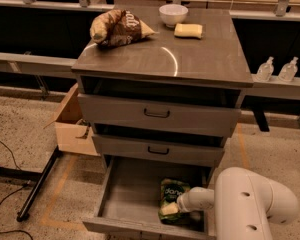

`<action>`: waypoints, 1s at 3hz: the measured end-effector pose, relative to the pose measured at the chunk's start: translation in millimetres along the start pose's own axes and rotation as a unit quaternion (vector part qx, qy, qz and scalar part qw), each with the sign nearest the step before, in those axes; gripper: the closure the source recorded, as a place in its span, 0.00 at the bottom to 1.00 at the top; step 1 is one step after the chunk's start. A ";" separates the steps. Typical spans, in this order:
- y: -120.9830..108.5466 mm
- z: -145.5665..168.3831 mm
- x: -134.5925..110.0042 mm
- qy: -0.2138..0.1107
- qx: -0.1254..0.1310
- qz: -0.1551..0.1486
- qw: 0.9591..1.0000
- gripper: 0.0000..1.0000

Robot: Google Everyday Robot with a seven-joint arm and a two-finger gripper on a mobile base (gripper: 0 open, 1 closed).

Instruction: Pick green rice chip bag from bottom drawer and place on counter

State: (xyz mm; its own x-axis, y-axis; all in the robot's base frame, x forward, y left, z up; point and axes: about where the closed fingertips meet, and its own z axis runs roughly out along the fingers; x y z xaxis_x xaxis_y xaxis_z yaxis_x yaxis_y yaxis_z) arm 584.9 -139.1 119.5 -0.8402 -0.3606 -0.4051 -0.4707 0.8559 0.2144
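The green rice chip bag (pixel 172 195) lies in the right part of the open bottom drawer (pixel 130 199), near its front. My white arm reaches in from the lower right, and the gripper (pixel 171 208) is at the bag's near end, touching it. The arm's bulky white housing is just right of the drawer's right front corner. The counter (pixel 190 54) is the shiny grey-brown top of the cabinet, above the two upper drawers.
On the counter sit a brown-and-tan snack bag (pixel 119 28), a white bowl (pixel 173 14) and a yellow sponge (pixel 188 30). The two upper drawers (pixel 157 114) stand slightly ajar. A cardboard box (pixel 72 124) and a black stand leg (pixel 40 184) are to the left; bottles (pixel 276 69) to the right.
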 end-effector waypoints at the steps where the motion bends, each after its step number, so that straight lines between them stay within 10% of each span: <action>1: -0.6 1.2 -0.9 -0.002 -0.002 0.000 1.000 0.42; 3: 4.7 -47.2 -33.5 -0.036 -0.021 -0.050 0.998 0.88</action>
State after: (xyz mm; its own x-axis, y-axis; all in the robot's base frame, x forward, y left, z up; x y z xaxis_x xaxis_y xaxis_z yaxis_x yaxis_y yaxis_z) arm 598.2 -140.5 176.0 -0.7675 -0.4151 -0.4885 -0.5637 0.7999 0.2059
